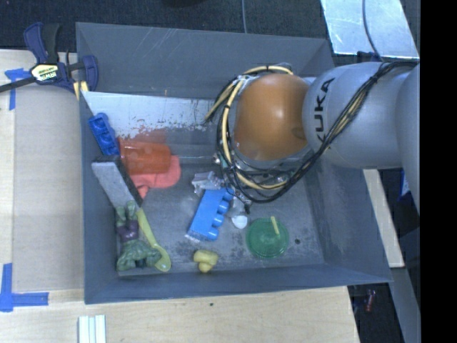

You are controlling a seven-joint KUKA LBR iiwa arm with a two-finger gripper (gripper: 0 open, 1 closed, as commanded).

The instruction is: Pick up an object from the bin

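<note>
My gripper [212, 183] shows as a bit of grey metal below the arm's wrist, in the middle of the bin. It sits right at the upper end of a blue studded block [210, 215], which lies tilted on the bin floor. A small white piece [239, 221] lies just right of the block. A green round lid with a stem [267, 239] rests further right. A small yellow piece [205, 259] lies below the block near the front wall.
At the left lie a red-orange soft lump [150, 161], a blue ridged piece [103, 134], a grey wedge [114, 181] and a green figure with a yellow-green stick [136, 245]. The arm covers the bin's back right.
</note>
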